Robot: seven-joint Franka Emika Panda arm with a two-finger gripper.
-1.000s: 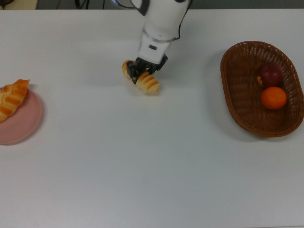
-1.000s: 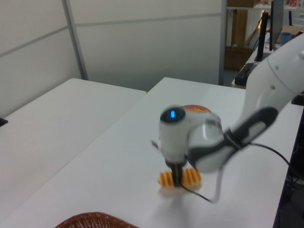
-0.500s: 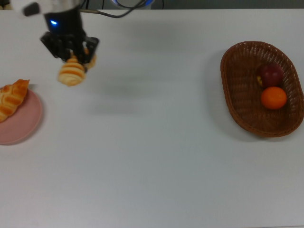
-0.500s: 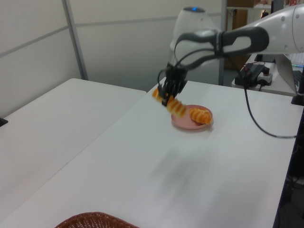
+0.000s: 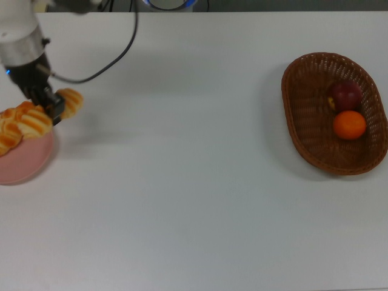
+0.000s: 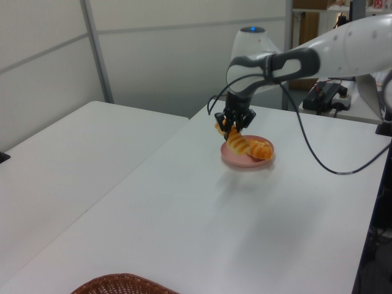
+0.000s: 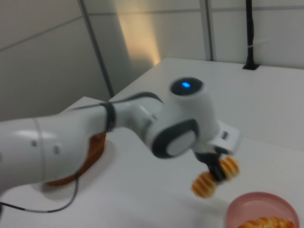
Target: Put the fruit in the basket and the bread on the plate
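Striped roll [image 5: 53,113] clamped in gripper [image 5: 51,104], held over the rim of pink plate [image 5: 25,163] at the top view's left edge. Braided roll [image 5: 7,130] lying on the plate, beside the striped one. Apple [image 5: 345,94] and mandarin [image 5: 350,125] touching inside wicker basket [image 5: 303,109], well apart at the top view's right. White table [image 5: 182,200] underneath.

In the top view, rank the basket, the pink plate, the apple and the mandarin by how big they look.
Largest to smallest in the top view:
1. basket
2. pink plate, though the picture's edge cuts it off
3. and 4. mandarin and apple: they look too alike to rank, and the mandarin partly covers the apple.
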